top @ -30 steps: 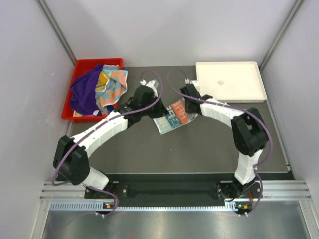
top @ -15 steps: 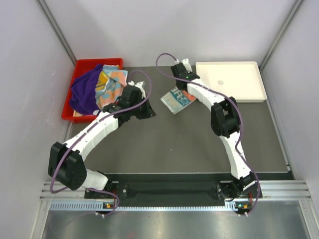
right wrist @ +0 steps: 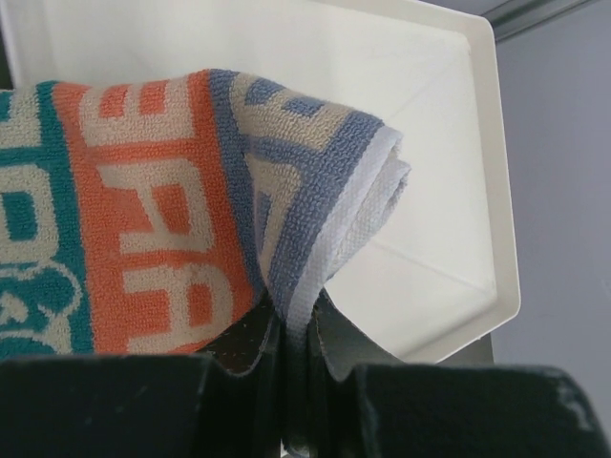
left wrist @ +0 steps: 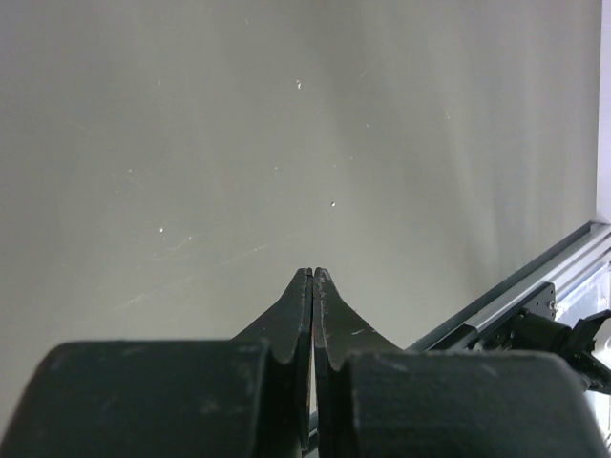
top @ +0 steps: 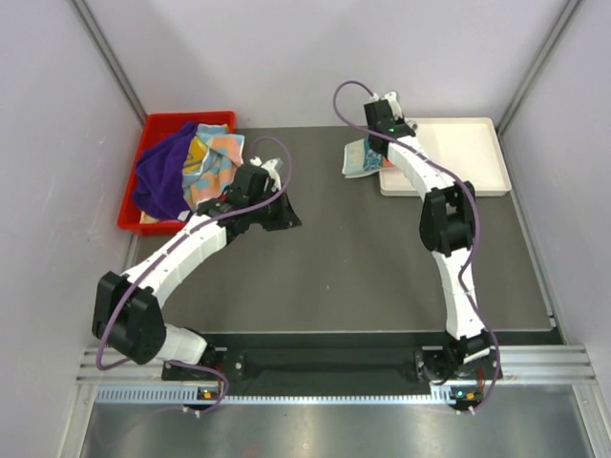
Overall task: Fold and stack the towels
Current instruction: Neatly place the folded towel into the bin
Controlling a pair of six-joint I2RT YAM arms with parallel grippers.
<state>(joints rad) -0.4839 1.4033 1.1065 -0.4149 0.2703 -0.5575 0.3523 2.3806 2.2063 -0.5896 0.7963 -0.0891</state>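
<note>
I am pinching the folded lettered towel (right wrist: 162,210), teal, orange and white, in my right claw (right wrist: 291,329), the jaws pressing nearly together on its edge. It is hanging at the upper middle of the top view, its right side overlapping the left rim of the white tray (top: 458,153). My left claw (left wrist: 312,279) is sitting fully closed, gripping nothing, pointing at bare tabletop (left wrist: 286,143) left of centre in that view. The purple towel (top: 160,176) and a multicoloured towel (top: 215,162) are lying heaped together in the red bin (top: 181,116) at the upper left
</note>
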